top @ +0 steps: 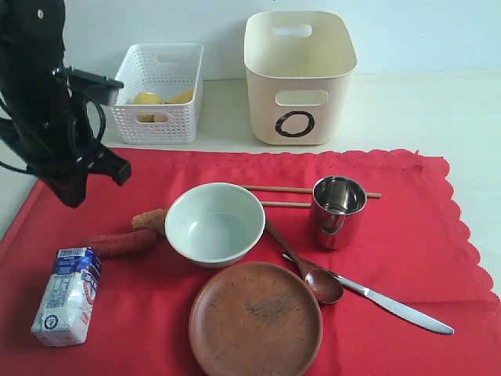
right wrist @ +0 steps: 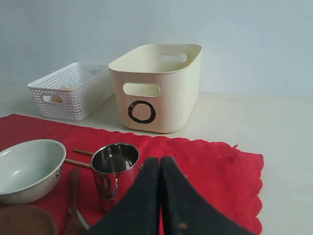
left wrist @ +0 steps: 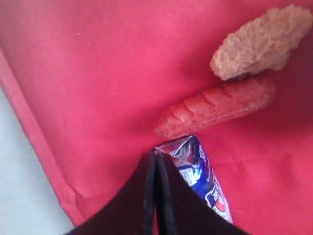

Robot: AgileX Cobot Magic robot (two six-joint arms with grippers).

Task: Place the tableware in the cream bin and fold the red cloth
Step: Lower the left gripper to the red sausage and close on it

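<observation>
**Wooden plate [top: 254,321] untouched**

Exterior: near on red cloth [top: 407,235]; cream bin [top: 262,94] far behind.
Left wrist: left gripper [left wrist: 155,196] pressed together, empty, by milk carton [left wrist: 200,169], risking a wrong pick.
Right wrist: right gripper [right wrist: 160,196] closed, empty, may topple steel cup [right wrist: 115,166].

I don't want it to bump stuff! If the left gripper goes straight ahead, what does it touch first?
Probably the sausage, just past the shut left gripper, though the milk carton sits right beside its tips. Depth is hard to judge.
</observation>
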